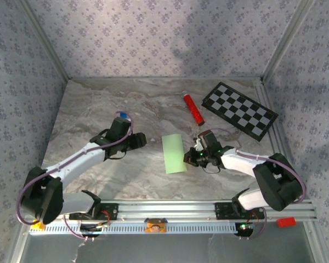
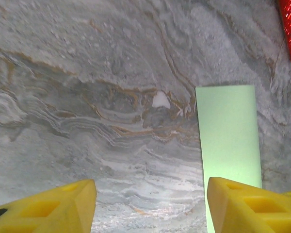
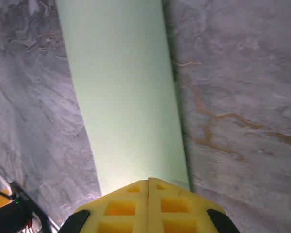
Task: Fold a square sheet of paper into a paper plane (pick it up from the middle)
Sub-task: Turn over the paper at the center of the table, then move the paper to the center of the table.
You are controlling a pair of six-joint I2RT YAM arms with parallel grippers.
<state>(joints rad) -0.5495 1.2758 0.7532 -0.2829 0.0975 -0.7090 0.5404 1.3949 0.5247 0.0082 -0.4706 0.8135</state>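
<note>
Right gripper: jaws closed flush, the yellow tips meeting along one seam at the edge of the square sheet of paper. Whether they pinch that edge or only press on it cannot be told.
Left gripper: jaws apart, nothing between them. It hovers over bare table to the left of the sheet, not touching it.
Sheet location: flat at mid-table between the two grippers, right gripper at its right side. It lies well apart from the other objects.
Step in hand: judged to be setting an early fold. The outline is a long rectangle rather than a square, so the sheet is probably doubled along its middle.
Technique: press along the folded edge with closed tips, in one direction and with light force. Pin the opposite side with the free gripper so the sheet cannot skate. Keep edges aligned before sharpening the crease.
Table: largest item. Hard, smooth, grey marble pattern with brown veins, likely low friction.
Checkerboard: flat rigid rectangle, black and white squares, at the far right.
Sheet material: thin pale green paper, matte, unmarked, with straight edges and square corners.
Red tube: small glossy cylinder, near the checkerboard.
</note>
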